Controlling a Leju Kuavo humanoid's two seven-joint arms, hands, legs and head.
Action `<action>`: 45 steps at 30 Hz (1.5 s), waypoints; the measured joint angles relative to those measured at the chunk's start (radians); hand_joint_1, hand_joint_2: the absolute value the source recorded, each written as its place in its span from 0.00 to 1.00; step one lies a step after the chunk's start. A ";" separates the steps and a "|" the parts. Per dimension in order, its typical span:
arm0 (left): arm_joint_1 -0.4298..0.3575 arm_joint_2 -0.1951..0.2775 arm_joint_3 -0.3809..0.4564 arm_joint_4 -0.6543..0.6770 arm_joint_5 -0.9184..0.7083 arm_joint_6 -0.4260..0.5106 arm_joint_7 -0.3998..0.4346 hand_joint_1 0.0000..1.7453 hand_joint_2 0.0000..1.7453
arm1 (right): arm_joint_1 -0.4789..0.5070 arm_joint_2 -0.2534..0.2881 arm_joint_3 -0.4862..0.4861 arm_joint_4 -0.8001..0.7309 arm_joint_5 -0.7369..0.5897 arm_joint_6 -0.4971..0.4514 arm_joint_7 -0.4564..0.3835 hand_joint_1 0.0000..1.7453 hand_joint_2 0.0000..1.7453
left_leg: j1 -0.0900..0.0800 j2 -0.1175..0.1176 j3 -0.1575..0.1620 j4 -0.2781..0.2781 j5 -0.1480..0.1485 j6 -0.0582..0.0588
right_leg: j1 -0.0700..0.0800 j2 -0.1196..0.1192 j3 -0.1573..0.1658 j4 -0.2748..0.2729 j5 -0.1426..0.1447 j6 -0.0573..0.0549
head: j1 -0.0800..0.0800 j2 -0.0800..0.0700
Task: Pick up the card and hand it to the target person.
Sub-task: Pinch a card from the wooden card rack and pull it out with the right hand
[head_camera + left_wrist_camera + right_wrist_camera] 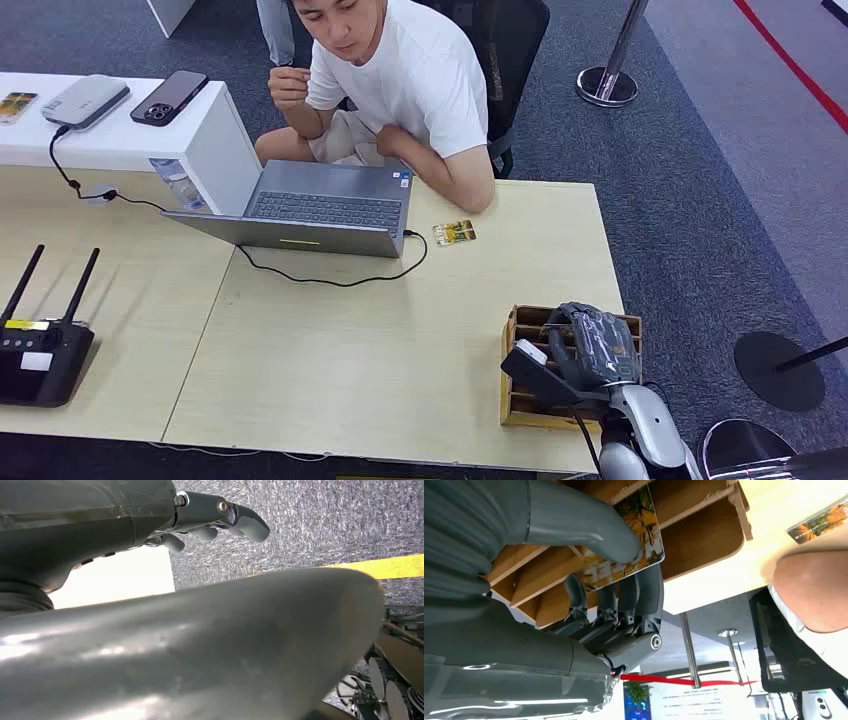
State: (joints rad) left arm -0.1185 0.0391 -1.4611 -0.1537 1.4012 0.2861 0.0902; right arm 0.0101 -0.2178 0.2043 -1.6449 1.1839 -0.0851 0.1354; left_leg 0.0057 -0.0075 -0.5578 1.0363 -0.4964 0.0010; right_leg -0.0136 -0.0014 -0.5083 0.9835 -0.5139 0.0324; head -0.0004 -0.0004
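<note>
One card pinched by the right hand at lower right, inside the wooden slotted holder; could snag coming out.

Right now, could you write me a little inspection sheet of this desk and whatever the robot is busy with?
Surface: pale wooden table.
Job's things: card pinched by the right hand at the wooden card rack; person seated behind the table.
Clutter: laptop, second card by the person's elbow, black remote controller, phone and grey device on a white shelf.
Hands: right hand grips the card; left hand hangs over carpet, holding nothing.
Cables: black cable from the laptop.
Surroundings: grey carpet, barrier post.
</note>
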 joint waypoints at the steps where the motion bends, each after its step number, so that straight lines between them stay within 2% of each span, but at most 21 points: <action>1: 0.000 0.000 0.000 0.000 0.000 0.000 0.000 0.00 0.00 | 0.000 0.000 0.000 0.000 0.000 0.000 0.000 0.79 1.00 | 0.000 0.000 0.000 0.000 0.000 0.000 | 0.000 0.000 0.000 0.000 0.000 0.000 | 0.000 0.000; 6: 0.000 0.000 0.000 0.000 0.002 0.001 -0.014 0.00 0.00 | 0.000 0.000 0.000 -0.001 0.000 -0.003 -0.001 0.79 1.00 | 0.000 0.000 0.000 0.000 0.000 0.000 | 0.000 0.000 0.000 0.000 0.000 0.000 | 0.000 0.000; 10: 0.000 0.000 0.000 0.000 0.002 0.001 -0.023 0.00 1.00 | 0.000 0.000 0.000 -0.001 0.000 -0.003 -0.001 0.80 1.00 | 0.000 0.000 0.000 0.000 0.000 0.000 | 0.000 0.000 0.000 0.000 0.000 0.000 | 0.000 0.000; 27: 0.000 0.000 -0.018 0.000 0.009 0.022 -0.060 0.00 1.00 | -0.001 0.000 0.001 -0.001 -0.003 -0.021 -0.020 0.80 1.00 | 0.000 0.000 0.000 0.000 0.000 0.000 | 0.000 0.000 0.000 0.000 0.000 0.000 | 0.000 0.000; 32: 0.000 0.000 -0.018 0.000 0.017 0.025 -0.058 0.00 1.00 | -0.001 0.000 0.000 -0.006 -0.010 -0.084 -0.062 0.80 1.00 | 0.000 0.000 0.000 0.000 0.000 0.000 | 0.000 0.000 0.000 0.000 0.000 0.000 | 0.000 0.000; 39: 0.000 0.000 -0.018 0.000 0.028 0.033 -0.062 0.00 1.00 | 0.000 0.000 -0.005 -0.070 -0.022 -0.239 -0.147 0.80 1.00 | 0.000 0.000 0.000 0.000 0.000 0.000 | 0.000 0.000 0.000 0.000 0.000 0.000 | 0.000 0.000; 45: 0.000 0.000 -0.018 0.000 0.034 0.033 -0.063 0.00 1.00 | 0.000 0.000 -0.014 -0.124 -0.043 -0.258 -0.171 0.80 1.00 | 0.000 0.000 0.000 0.000 0.000 0.000 | 0.000 0.000 0.000 0.000 0.000 0.000 | 0.000 0.000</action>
State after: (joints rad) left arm -0.1184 0.0389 -1.4786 -0.1537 1.4349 0.3192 0.0275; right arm 0.0103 -0.2178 0.1904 -1.7691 1.1414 -0.3431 -0.0356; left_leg 0.0057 -0.0074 -0.5578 1.0363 -0.4964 0.0010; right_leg -0.0136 -0.0014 -0.5083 0.9835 -0.5139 0.0324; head -0.0004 -0.0004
